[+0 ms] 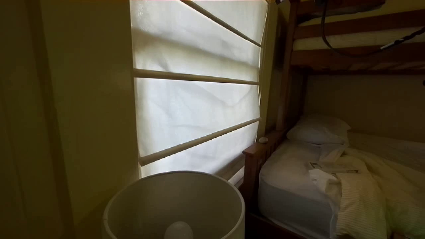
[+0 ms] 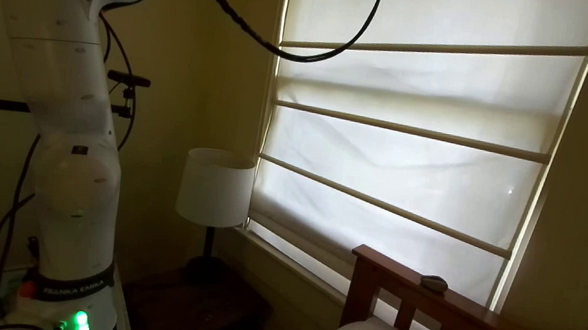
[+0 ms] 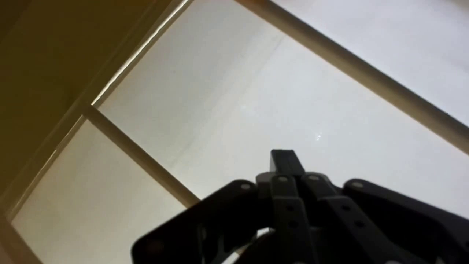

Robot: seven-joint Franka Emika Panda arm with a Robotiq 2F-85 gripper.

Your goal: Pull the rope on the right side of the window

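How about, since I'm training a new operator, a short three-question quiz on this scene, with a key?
1. What stands on the nightstand: (A) a fan, (B) a lamp or (C) a clock?
2. True or false: the wrist view shows the gripper shut.
3. Fill in the missing word: a ribbed ____ hangs over the window.

Key: 1. B. 2. True; its fingers are together. 3. Blind.

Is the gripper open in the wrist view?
No, the wrist view shows the gripper with its jaws together, no gap visible at the tips.
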